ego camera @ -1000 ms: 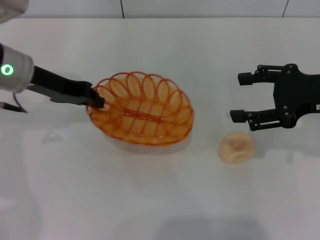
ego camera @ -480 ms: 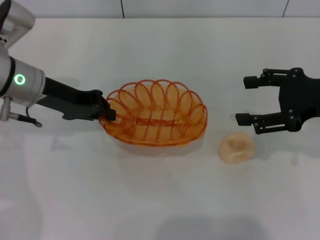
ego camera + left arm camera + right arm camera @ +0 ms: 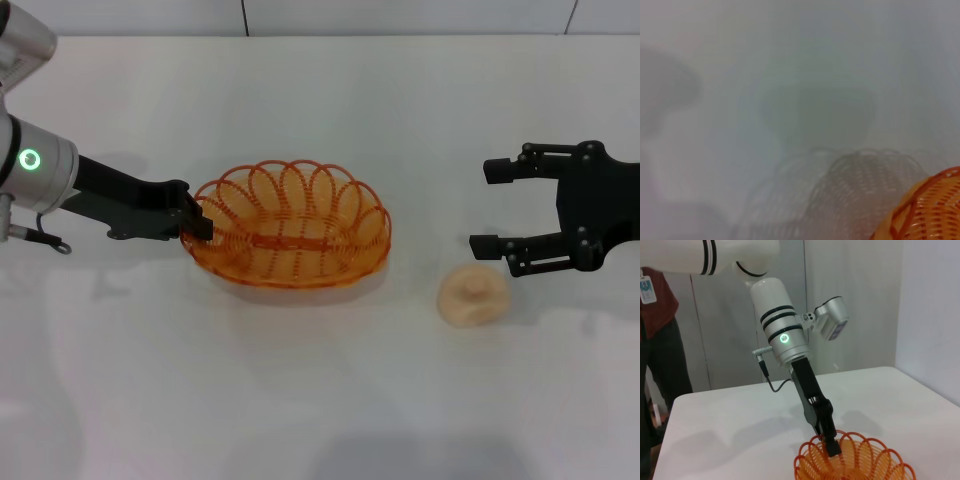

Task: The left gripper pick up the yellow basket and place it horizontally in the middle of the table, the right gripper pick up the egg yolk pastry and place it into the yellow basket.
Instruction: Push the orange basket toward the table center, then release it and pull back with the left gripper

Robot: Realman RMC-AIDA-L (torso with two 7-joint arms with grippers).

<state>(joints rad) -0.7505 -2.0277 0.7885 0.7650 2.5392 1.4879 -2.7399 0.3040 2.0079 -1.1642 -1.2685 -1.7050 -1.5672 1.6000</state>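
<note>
In the head view the yellow basket (image 3: 289, 238) sits near the middle of the table (image 3: 320, 400), long axis running nine to three o'clock. The left gripper (image 3: 197, 222) pinches the basket's rim at its nine o'clock end, jaws closed on the wire. At four o'clock from the basket lies the egg yolk pastry (image 3: 473, 295). The right gripper (image 3: 492, 207) hovers at one o'clock from the pastry, jaws spread wide and empty.

The right wrist view alone shows the left gripper (image 3: 830, 442) from the front, clamped over the basket (image 3: 855, 460) rim. The left wrist view catches only a corner of the basket (image 3: 922, 212) and its shadow.
</note>
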